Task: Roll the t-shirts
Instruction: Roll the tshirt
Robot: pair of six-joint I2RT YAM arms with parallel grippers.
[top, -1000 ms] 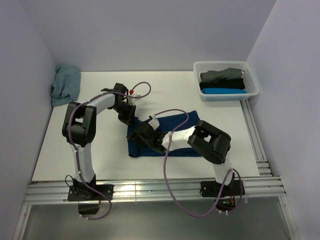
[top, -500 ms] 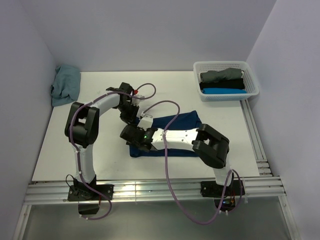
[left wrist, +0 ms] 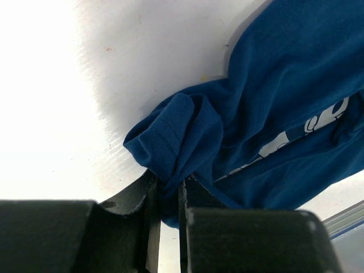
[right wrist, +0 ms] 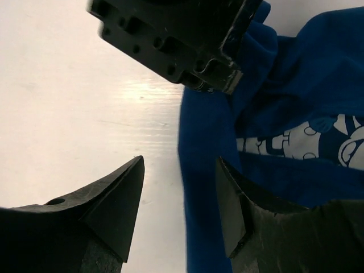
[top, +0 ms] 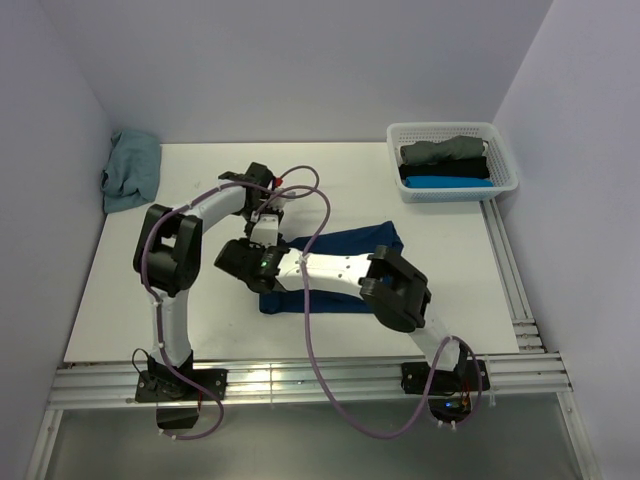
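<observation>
A dark navy t-shirt [top: 368, 240] with a white print lies crumpled at the table's middle. My left gripper [top: 263, 236] is at its far-left corner. In the left wrist view the gripper [left wrist: 168, 183] is shut on a bunched fold of the navy shirt [left wrist: 273, 102]. My right gripper [top: 236, 263] reaches across the shirt to its left edge. In the right wrist view the gripper [right wrist: 179, 166] is open, with the shirt's edge [right wrist: 205, 148] lying between the jaws. The left gripper's black body [right wrist: 176, 34] is just beyond it.
A white lattice basket [top: 505, 165] at the back right holds rolled grey [top: 440, 150], black [top: 445, 169] and bright blue [top: 448, 182] shirts. A pale teal shirt [top: 130, 170] lies bunched at the back left. Purple cables loop over the arms. The table [top: 150, 320] has a metal rail along its near edge.
My right gripper has risen a little and turned at the shirt's left edge. My left gripper has barely moved, still holding the cloth.
</observation>
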